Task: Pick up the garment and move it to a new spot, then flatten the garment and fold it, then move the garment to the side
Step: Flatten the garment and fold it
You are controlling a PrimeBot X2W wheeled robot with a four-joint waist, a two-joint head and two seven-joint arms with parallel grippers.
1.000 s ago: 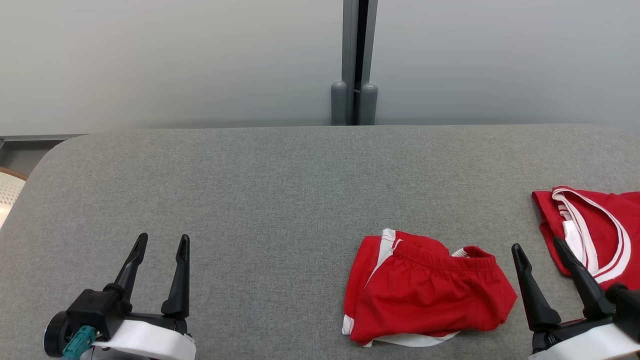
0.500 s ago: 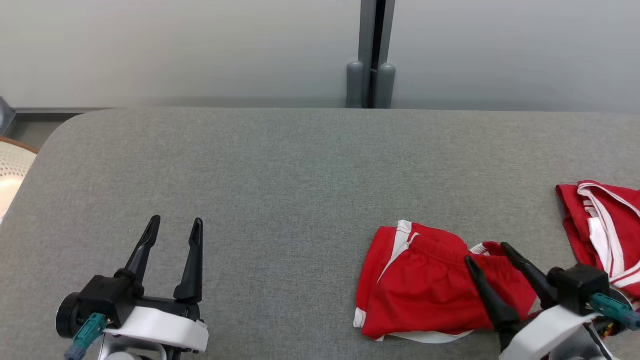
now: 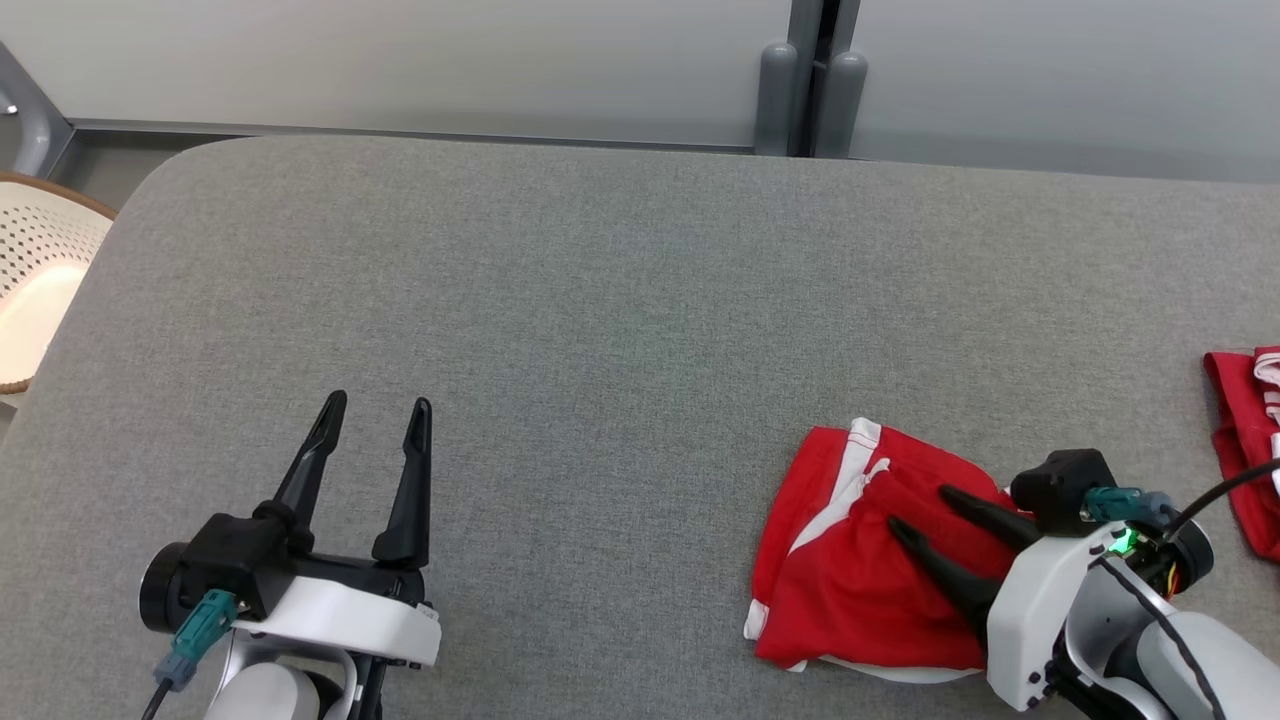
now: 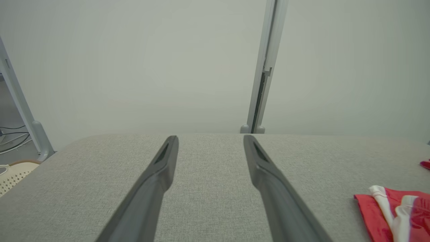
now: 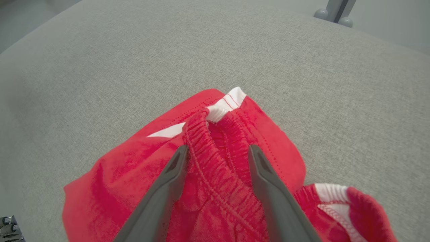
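Shorts [image 3: 840,570] look light, limp, prob. slippy; grab elastic waistband [image 5: 198,134]. R gripper [image 5: 218,148] jaws spread astride it; L gripper [image 3: 380,402] jaws spread, well left of shorts.

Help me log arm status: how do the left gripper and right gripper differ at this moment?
The left gripper sits over bare grey table; the right gripper reaches over the red shorts, fingers astride the waistband. The left gripper points toward the far wall; the right gripper angles toward the robot's left. Both stand open, gripping nothing.
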